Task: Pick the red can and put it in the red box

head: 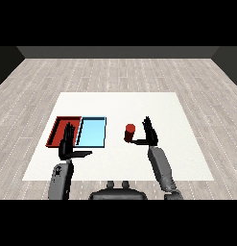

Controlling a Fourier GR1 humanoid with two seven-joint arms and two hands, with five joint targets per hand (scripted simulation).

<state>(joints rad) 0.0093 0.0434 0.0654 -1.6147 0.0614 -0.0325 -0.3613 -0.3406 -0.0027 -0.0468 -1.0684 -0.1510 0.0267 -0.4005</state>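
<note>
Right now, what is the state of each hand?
Left hand: open, holding nothing.
Right hand: open beside the red can, not holding it.

White table point(139, 103) carries 3 things: the red tray point(58, 126) lies at its left, the light blue tray point(92, 133) sits touching that red tray's right side, and the red can point(130, 132) stands upright, right of the red tray.

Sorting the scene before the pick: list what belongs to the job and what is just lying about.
Belongs to the job:
red can, upright on the table
red tray
right hand, open beside the can

Just lying about:
light blue tray, beside the red one
left hand, open, holding nothing
white table
</note>
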